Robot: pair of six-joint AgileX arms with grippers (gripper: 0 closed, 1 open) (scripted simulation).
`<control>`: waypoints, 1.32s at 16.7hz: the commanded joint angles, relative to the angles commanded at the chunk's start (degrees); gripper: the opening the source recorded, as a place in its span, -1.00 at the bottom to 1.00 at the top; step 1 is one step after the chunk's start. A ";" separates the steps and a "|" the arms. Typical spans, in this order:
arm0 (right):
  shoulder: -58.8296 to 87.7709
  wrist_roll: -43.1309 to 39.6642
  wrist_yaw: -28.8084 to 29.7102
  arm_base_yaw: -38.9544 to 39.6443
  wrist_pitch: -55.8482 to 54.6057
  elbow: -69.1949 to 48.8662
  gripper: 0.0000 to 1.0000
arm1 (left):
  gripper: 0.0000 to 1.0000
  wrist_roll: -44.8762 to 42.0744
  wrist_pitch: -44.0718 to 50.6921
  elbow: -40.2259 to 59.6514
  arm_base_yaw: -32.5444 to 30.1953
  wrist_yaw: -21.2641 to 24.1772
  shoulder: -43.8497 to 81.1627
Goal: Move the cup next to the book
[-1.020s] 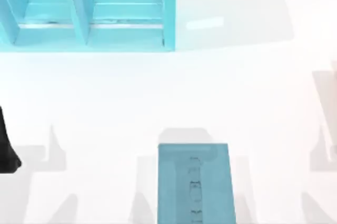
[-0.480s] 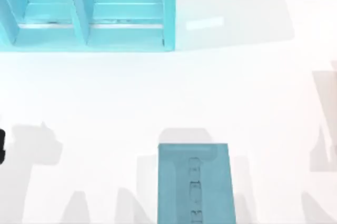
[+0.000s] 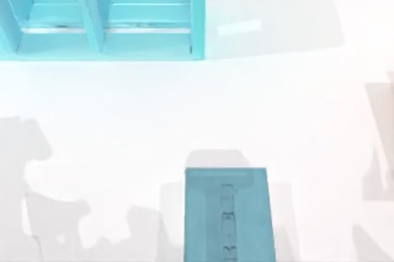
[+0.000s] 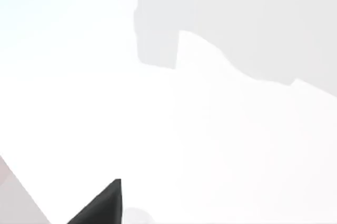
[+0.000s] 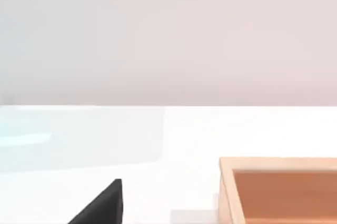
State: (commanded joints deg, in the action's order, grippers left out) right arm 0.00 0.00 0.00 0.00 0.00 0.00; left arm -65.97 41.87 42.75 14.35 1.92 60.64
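The teal-blue book [image 3: 228, 213] lies flat at the front middle of the white table, with a line of dark marks down its middle, and runs off the view's front edge. The cup's rim just shows at the bottom edge of the left wrist view. A black piece of my left gripper [image 4: 100, 208] pokes into the left wrist view over the white table. A black piece of my right gripper [image 5: 100, 205] sits in the right wrist view above the table, facing a pale wall.
A large light-blue shelf unit [image 3: 104, 16] with compartments stands at the back left. An orange-brown wooden box [image 5: 279, 192] stands on the table in the right wrist view. Grey arm shadows fall along the left and right edges of the table.
The dark part of my left arm at the top view's left edge has slid out of the picture. Its shadow has shifted toward the front left.
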 joint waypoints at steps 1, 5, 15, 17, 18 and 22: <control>0.00 0.00 0.00 0.00 0.00 0.00 1.00 | 1.00 -6.28 4.03 3.30 1.92 0.39 5.36; 0.00 0.00 0.00 0.00 0.00 0.00 1.00 | 1.00 -30.31 17.97 16.51 10.28 1.23 24.80; 0.00 0.00 0.00 0.00 0.00 0.00 1.00 | 1.00 -66.87 30.01 42.65 27.38 -1.77 43.45; 0.00 0.00 0.00 0.00 0.00 0.00 1.00 | 1.00 -67.52 30.04 43.28 27.78 -1.92 43.47; 0.00 0.00 0.00 0.00 0.00 0.00 1.00 | 1.00 -67.52 30.04 43.28 27.78 -1.92 43.47; 0.00 0.00 0.00 0.00 0.00 0.00 1.00 | 1.00 -67.43 29.78 43.00 27.55 -1.84 43.32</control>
State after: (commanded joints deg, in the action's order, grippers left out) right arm 0.00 0.00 0.00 0.00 0.00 0.00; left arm -133.41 71.65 85.75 41.89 0.08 103.96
